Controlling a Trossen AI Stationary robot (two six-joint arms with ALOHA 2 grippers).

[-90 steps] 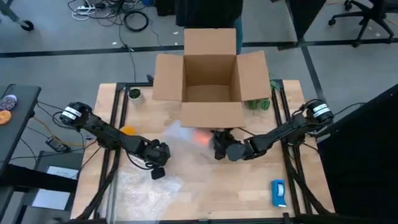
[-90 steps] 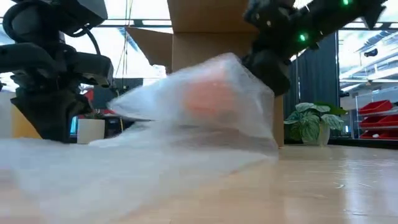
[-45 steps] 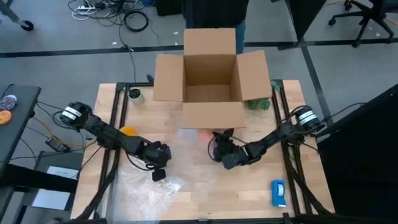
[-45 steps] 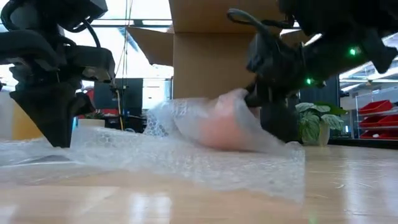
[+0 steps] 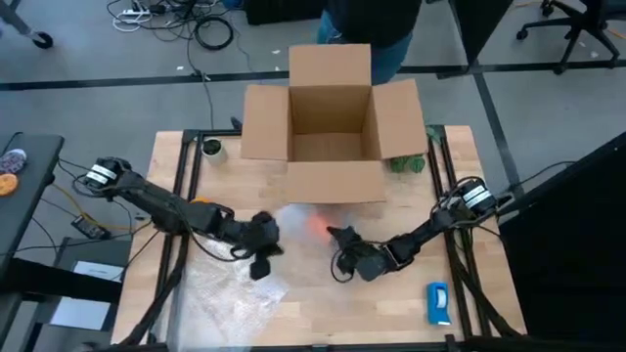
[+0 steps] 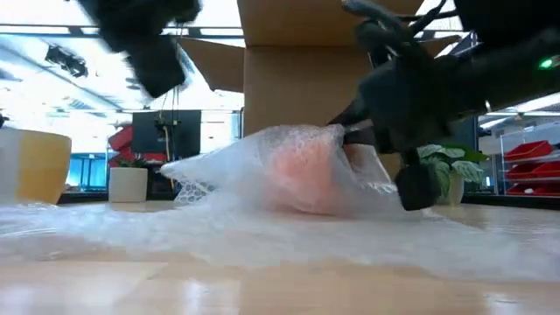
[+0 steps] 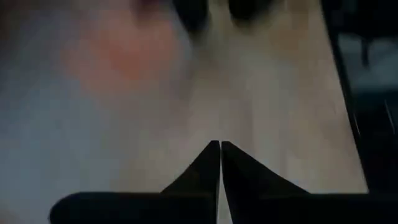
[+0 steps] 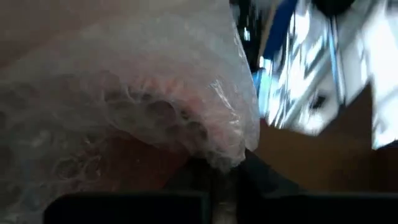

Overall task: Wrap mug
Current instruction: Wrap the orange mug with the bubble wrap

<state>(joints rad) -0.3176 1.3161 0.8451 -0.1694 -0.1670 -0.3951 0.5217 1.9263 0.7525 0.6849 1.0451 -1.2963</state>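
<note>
Wooden table [image 5: 391, 303] is carrying our bubble wrap [image 6: 262, 192], which is covering the mug [image 6: 297, 171] just ahead of our right gripper [image 5: 339, 237], pinching a wrap edge. Our left gripper [image 5: 262, 252], fingers pressed together, is hovering beside it.

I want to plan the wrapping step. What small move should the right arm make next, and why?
Probably pull the bubble wrap further over the mug: the right gripper is pinching the wrap's edge, and the mug already shows orange beneath it.

One mug [image 5: 316, 226], one box [image 5: 331, 122].
</note>
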